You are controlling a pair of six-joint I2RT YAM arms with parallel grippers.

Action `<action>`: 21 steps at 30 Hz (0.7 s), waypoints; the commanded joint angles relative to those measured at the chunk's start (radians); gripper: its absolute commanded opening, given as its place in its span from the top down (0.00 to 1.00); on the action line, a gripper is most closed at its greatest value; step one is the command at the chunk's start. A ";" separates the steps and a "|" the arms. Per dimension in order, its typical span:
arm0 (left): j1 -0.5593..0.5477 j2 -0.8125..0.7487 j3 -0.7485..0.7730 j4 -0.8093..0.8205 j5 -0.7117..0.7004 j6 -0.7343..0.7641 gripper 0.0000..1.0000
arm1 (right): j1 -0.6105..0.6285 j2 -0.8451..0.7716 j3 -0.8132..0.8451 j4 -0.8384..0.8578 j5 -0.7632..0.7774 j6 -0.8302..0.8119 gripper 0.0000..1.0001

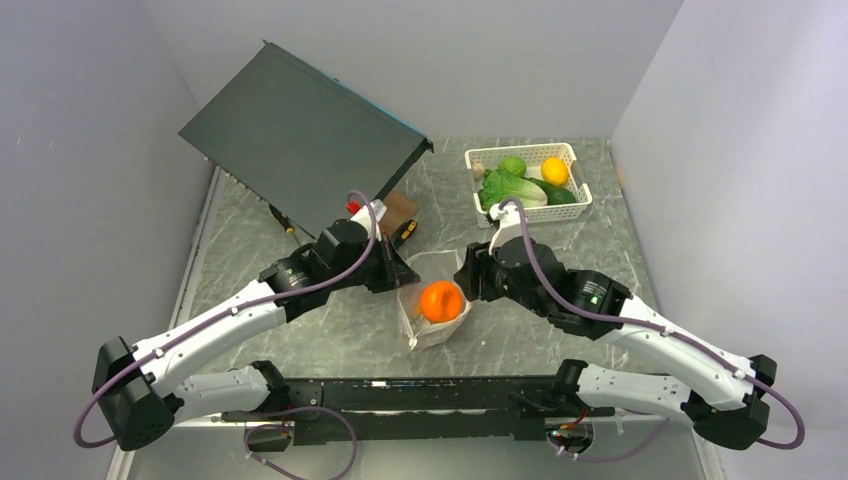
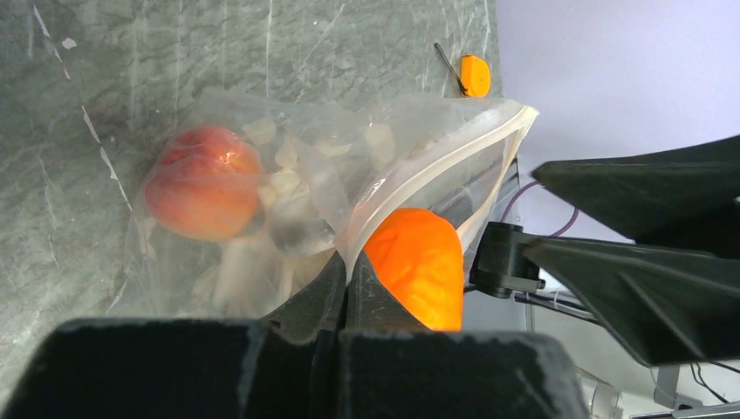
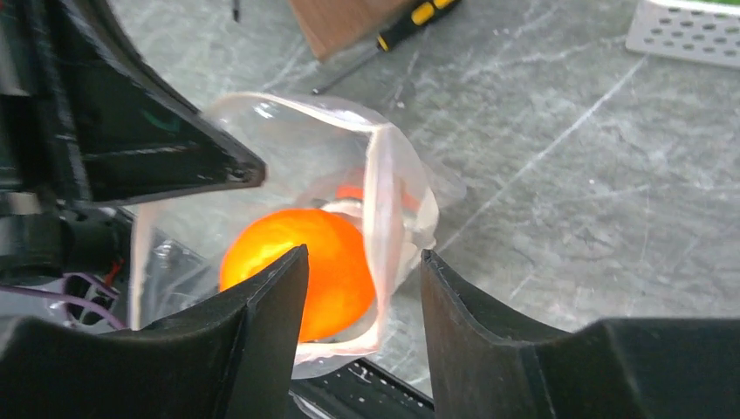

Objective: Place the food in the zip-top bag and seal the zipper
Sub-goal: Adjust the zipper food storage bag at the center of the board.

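Note:
The clear zip-top bag (image 1: 428,333) lies at the table's middle with its mouth held open. The round orange (image 1: 440,300) sits in the mouth. My left gripper (image 2: 349,266) is shut on the bag's rim by the whitish zipper (image 2: 454,161). A pink-orange peach (image 2: 202,194) and pale pieces lie deeper in the bag. My right gripper (image 3: 362,262) is open just above the orange (image 3: 292,257), and the opposite rim of the bag (image 3: 381,196) passes between its fingers. In the top view the right gripper (image 1: 468,280) is at the bag's right side and the left gripper (image 1: 396,275) at its left.
A white slotted basket (image 1: 575,212) at the back right holds a lettuce (image 1: 510,188), a lime, a yellow fruit (image 1: 554,170) and a dark green piece. A dark grey panel (image 1: 300,130) leans at the back left. Screwdrivers (image 3: 410,22) and a brown block (image 1: 398,210) lie behind the bag.

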 commanded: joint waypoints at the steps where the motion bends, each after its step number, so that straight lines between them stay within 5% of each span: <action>1: 0.005 -0.008 0.024 0.024 0.021 0.012 1.00 | 0.004 0.000 -0.073 0.050 0.042 0.013 0.51; 8: 0.005 0.003 0.093 -0.042 0.020 0.073 1.00 | 0.005 0.009 -0.090 0.243 -0.029 0.003 0.75; 10: 0.005 0.006 0.141 -0.091 0.008 0.119 1.00 | 0.004 0.008 -0.059 0.293 -0.067 -0.003 1.00; 16: -0.002 0.037 0.296 -0.294 -0.035 0.230 1.00 | -0.001 0.040 0.144 0.273 -0.259 0.014 1.00; 21: 0.004 -0.021 0.194 -0.299 -0.124 0.202 1.00 | -0.021 0.033 0.069 0.298 -0.269 0.012 1.00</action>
